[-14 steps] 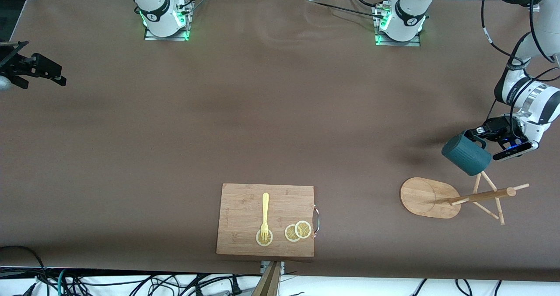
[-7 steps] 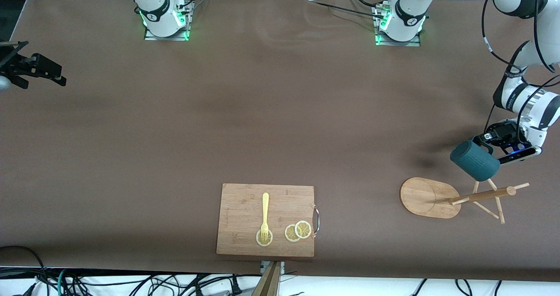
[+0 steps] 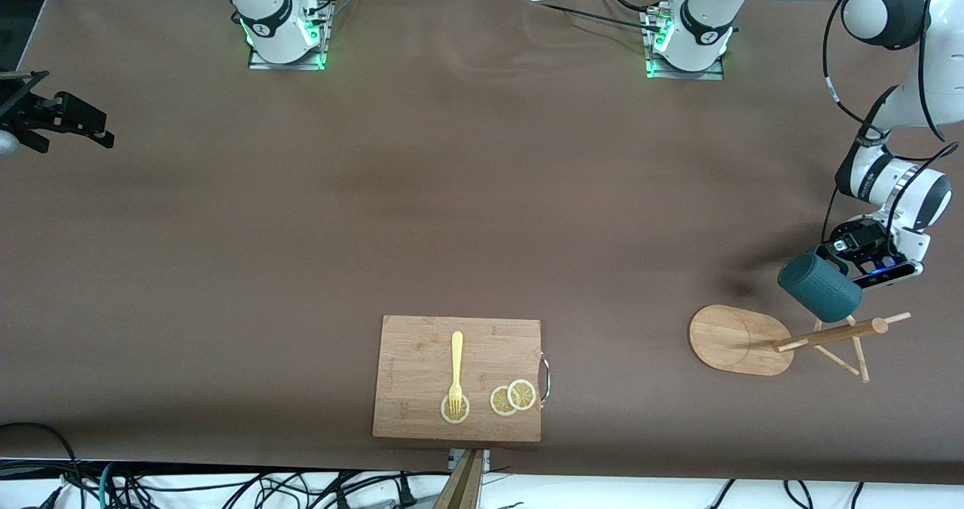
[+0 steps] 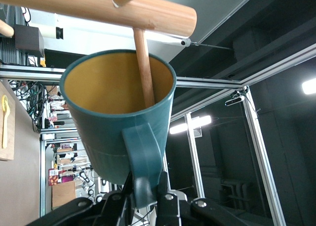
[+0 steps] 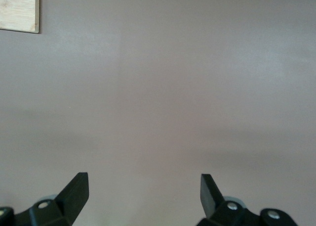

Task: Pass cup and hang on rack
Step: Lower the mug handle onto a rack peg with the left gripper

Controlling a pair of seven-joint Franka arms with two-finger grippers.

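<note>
Left wrist view only: rack [image 4: 143, 63] peg inside cup [image 4: 118, 122], left hand [image 4: 145, 199] pinching its handle.

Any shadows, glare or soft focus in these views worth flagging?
Front view: even overhead light; a soft dark shadow lies on the table beside the cup held over the rack. Left wrist view: bright ceiling strip lights flare against a dark background, while the cup and the peg in its mouth look sharp. Right wrist view: flat, shadowless tabletop, claw tips crisp.

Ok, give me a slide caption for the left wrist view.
Left end effector grips the teal cup by its handle, a rack peg inside its mouth.
</note>
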